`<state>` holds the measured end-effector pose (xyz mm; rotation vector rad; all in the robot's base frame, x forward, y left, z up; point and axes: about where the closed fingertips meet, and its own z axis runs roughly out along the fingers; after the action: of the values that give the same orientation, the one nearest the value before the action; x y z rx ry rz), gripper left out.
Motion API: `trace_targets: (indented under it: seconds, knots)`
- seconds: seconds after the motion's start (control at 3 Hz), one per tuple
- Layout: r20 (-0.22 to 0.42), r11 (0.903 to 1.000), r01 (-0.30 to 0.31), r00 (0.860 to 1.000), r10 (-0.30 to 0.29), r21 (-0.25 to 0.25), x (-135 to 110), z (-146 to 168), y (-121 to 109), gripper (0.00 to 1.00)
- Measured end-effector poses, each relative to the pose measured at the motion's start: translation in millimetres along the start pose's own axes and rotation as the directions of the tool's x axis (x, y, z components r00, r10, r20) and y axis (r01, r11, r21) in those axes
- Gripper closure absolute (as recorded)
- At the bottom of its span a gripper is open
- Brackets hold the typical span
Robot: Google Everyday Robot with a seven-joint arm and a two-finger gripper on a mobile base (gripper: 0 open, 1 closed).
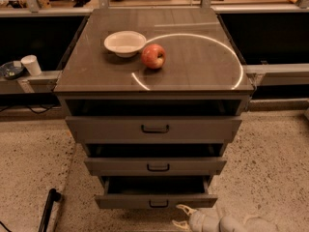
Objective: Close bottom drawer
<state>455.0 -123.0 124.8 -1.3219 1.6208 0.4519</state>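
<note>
The bottom drawer (155, 201) is the lowest of three grey-brown drawers and stands pulled out, its dark inside showing above the flat front. A small black loop handle (159, 204) sits at the middle of its front. My gripper (180, 216) is low at the bottom edge of the camera view, just below and right of the handle, close to the drawer front. Its two pale fingers (184, 209) are spread apart and hold nothing.
The middle drawer (155, 166) and top drawer (153, 128) are also pulled out. A white bowl (124, 43) and a red apple (153, 56) sit on the cabinet top. A black rod (47, 209) lies on the floor at left. A white cup (32, 65) stands on the left ledge.
</note>
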Motion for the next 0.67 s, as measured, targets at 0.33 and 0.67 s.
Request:
trace_targets:
  seconds: [0.33,0.67]
  knots:
    - [-0.002,0.9986,0.002,1.0,-0.002,0.052,19.5,6.9,-38.4,0.48]
    - [-0.005,0.9971,0.002,1.0,-0.001,0.076,23.6,8.8,-46.9,0.26]
